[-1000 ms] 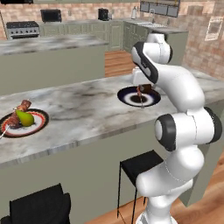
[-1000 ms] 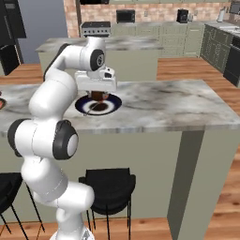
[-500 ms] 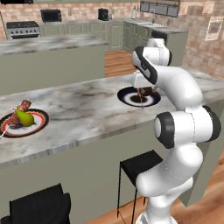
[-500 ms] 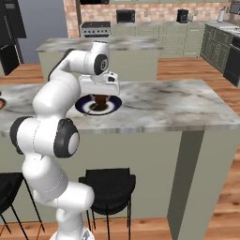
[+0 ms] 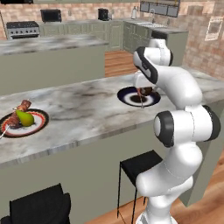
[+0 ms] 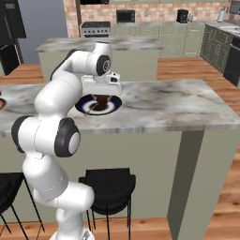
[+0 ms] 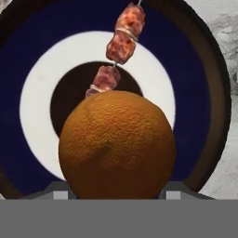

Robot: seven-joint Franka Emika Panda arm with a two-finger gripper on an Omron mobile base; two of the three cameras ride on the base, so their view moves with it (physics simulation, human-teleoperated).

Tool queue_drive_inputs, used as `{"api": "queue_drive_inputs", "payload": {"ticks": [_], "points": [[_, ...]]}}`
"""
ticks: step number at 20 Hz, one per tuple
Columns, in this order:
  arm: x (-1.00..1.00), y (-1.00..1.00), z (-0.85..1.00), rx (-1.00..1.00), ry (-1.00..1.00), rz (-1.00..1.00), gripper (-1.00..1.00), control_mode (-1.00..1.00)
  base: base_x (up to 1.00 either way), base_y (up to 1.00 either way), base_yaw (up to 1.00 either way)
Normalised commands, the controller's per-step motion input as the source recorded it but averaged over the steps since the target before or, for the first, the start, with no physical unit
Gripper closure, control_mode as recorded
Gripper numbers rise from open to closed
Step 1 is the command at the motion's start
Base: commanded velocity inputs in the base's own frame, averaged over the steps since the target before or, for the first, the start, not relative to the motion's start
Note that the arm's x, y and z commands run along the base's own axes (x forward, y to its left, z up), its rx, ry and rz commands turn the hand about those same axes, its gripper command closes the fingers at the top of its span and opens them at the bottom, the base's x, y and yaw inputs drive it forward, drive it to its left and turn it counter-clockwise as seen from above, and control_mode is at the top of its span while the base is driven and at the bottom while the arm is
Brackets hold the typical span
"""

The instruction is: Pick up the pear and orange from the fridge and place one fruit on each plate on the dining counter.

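You're looking at flat, even rendered light, bright throughout, no obvious single source. Base views are soft and low-res; far cabinets and stove smear into blocks. There's a soft sheen on the arm's white shells (image 5: 177,85), no hard glare. The dining counter (image 6: 178,105) marble shows mottled texture, only faint shadow under the hand. Hand view is sharper: the orange (image 7: 117,145) peel grain reads clearly, and the dark round patch at the navy-rimmed plate's centre is its pattern, not a shadow.
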Motion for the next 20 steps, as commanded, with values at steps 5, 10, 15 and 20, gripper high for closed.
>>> {"api": "queue_drive_inputs", "payload": {"ticks": [5,10,15,20], "points": [[0.0,0.0,-0.28,-0.01,0.0,0.0,-1.0,-1.0,0.0,0.0,0.0],[-0.01,0.0,-0.16,0.0,-0.02,0.0,-1.0,-1.0,0.0,0.0,0.0],[0.0,0.0,-0.06,0.0,-0.05,0.01,-1.0,-1.0,0.0,0.0,0.0],[-0.01,0.03,0.0,0.0,-0.09,0.01,-1.0,-1.0,0.0,0.0,0.0]]}}
